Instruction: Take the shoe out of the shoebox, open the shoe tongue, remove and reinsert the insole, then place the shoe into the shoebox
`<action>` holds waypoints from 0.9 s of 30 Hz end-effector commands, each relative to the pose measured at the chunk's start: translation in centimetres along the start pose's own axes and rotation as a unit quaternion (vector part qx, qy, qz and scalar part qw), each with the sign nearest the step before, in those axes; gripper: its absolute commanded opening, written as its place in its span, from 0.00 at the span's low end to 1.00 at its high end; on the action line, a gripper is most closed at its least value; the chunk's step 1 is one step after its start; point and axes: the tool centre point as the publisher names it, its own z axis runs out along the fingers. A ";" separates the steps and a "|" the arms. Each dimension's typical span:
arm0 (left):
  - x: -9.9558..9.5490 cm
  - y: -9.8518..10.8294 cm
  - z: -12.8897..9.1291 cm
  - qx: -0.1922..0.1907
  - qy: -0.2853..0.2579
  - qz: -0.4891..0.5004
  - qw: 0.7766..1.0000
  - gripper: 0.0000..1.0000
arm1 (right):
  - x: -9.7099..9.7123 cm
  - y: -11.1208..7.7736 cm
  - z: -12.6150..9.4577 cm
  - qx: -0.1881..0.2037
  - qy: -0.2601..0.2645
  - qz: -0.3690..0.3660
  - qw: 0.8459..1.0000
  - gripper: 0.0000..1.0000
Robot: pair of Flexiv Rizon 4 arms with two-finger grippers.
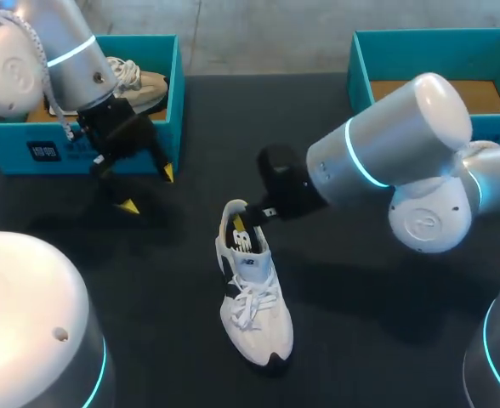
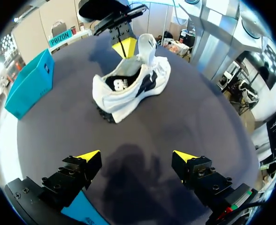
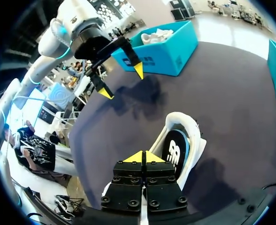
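Both tips of right gripper [image 3: 141, 157] pressed together by shoe [image 1: 254, 306], left gripper [image 2: 137, 157] spread wide

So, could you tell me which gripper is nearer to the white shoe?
Right. The right gripper is at the white shoe, over its heel opening, fingers together. The left gripper hangs open beside the left-hand teal shoebox, apart from the shoe.

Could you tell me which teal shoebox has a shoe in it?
The left shoebox, behind the left gripper, holds a shoe; the right shoebox shows none.
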 end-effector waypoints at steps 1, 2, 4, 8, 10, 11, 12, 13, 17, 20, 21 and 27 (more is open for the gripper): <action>0.7 0.8 -1.1 -0.013 0.003 -0.007 1.000 1.00 | 0.5 0.2 -0.2 0.003 -0.082 0.006 0.997 0.00; 0.9 1.1 -1.4 -0.016 0.003 -0.009 1.000 1.00 | 0.5 0.2 -0.3 0.003 -0.094 0.008 0.996 0.00; 1.3 1.6 -1.8 -0.017 0.004 -0.010 1.000 1.00 | 0.7 0.3 -0.1 0.005 -0.102 0.007 0.995 0.00; 2.2 2.9 -2.7 -0.037 0.005 -0.012 0.999 1.00 | 1.0 0.4 0.7 0.012 -0.142 0.009 0.990 0.00; 2.6 3.5 -3.0 -0.040 0.005 -0.013 0.999 1.00 | 0.9 0.4 1.2 0.018 -0.161 0.012 0.987 0.00; 2.8 3.7 -3.2 -0.040 0.008 -0.010 0.999 1.00 | 0.9 0.4 1.4 0.018 -0.159 0.011 0.987 0.00; 3.0 4.0 -3.4 -0.041 0.009 -0.011 0.999 1.00 | 0.9 0.4 1.6 0.020 -0.169 0.012 0.985 0.00; 3.1 4.2 -3.6 -0.043 0.010 -0.011 0.999 1.00 | 0.8 0.5 1.7 0.023 -0.176 0.014 0.984 0.00; 3.6 5.0 -4.2 -0.050 0.019 -0.007 0.999 1.00 | 0.7 0.6 2.1 0.023 -0.192 0.010 0.981 0.00; 3.9 5.6 -4.8 -0.052 0.022 -0.011 0.998 1.00 | 0.6 0.7 2.3 0.016 -0.204 0.007 0.979 0.00; 3.9 5.8 -4.9 -0.052 0.023 -0.016 0.998 1.00 | 0.6 0.6 2.3 0.014 -0.207 0.006 0.978 0.00; 4.0 6.7 -5.6 -0.056 0.027 -0.030 0.998 1.00 | 0.4 0.4 2.7 0.013 -0.225 0.005 0.974 0.00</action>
